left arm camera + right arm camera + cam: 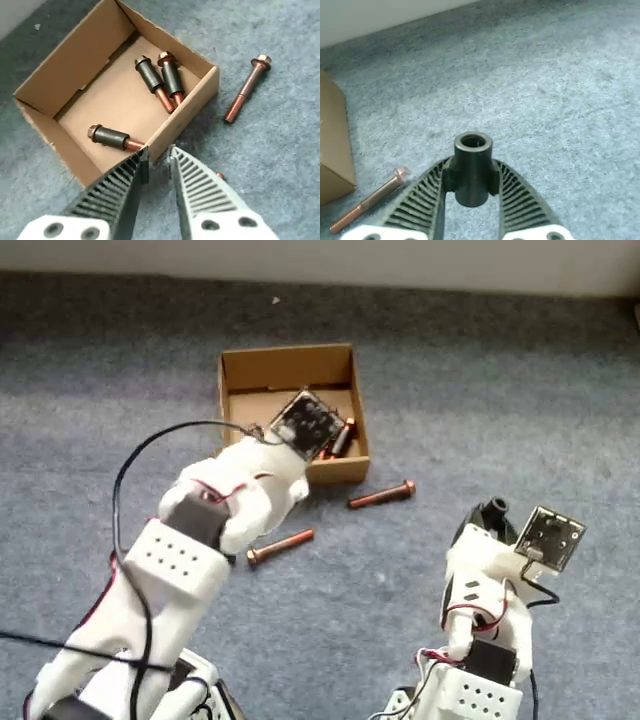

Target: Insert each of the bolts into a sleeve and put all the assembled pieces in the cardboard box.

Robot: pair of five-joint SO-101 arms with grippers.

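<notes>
Left gripper (pixel 159 154) hangs over the near wall of the cardboard box (pixel 75 55), fingers slightly apart, nothing between them. Right gripper (pixel 471 170) is off to one side of the box, fingers clamped on one black sleeve (pixel 472 147), which stands upright with its bore open.

Step, as judged: pairing the next bolt with this sleeve. Next move calls for the left arm to pick up a loose bolt and line its shank with the bore.

Count:
- Three assembled pieces (pixel 111 136) (pixel 152 82) (pixel 171 80) in the box.
- Two bare bolts (pixel 381 496) (pixel 280 545) on the tabletop (pixel 500 390).
- Two loose sleeves.

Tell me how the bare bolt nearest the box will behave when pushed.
The bolt has a round shank and lies flat, so it will probably roll, curving around its wider head. It looks like solid metal: likely stiff, heavy for its size. The carpet may slow it.
</notes>
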